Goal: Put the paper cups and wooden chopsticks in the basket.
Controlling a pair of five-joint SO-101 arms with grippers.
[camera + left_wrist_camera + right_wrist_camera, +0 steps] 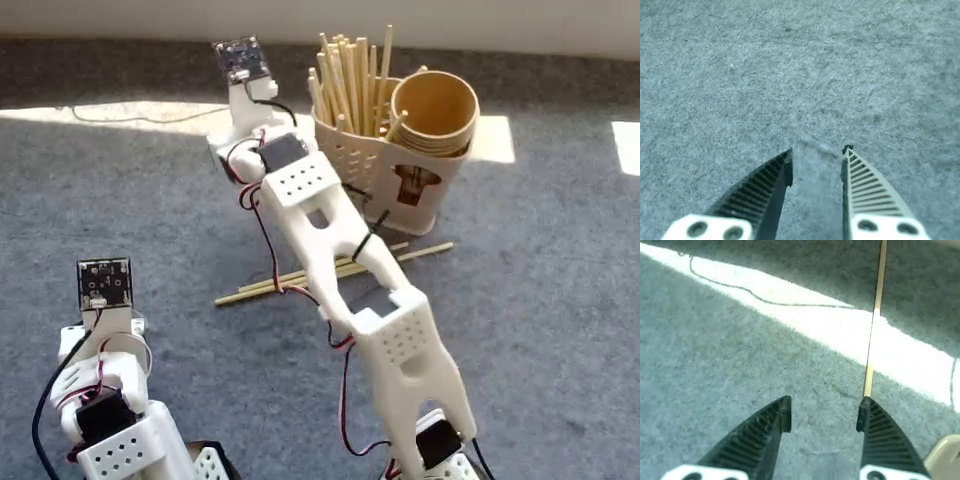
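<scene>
A: We log the grey table cover (120,200) as felt-like cloth: matt, with a short fuzzy nap.
B: Agreed. We read the basket (345,155) as cream plastic, smooth, faint sheen, with a slotted wall.
A: Paper cups (435,105): tan paper, matt, smooth inside.
B: Wooden chopsticks (348,75): pale bare wood, dull and unvarnished. We note the same for the loose chopsticks (300,278) on the cloth.
A: Arm shell (320,205): white plastic, matt, perforated faces.
B: Left gripper (817,150): we see one black ribbed plastic finger and one pale ribbed one. Right gripper (824,401): both fingers black, ribbed, matt.
</scene>
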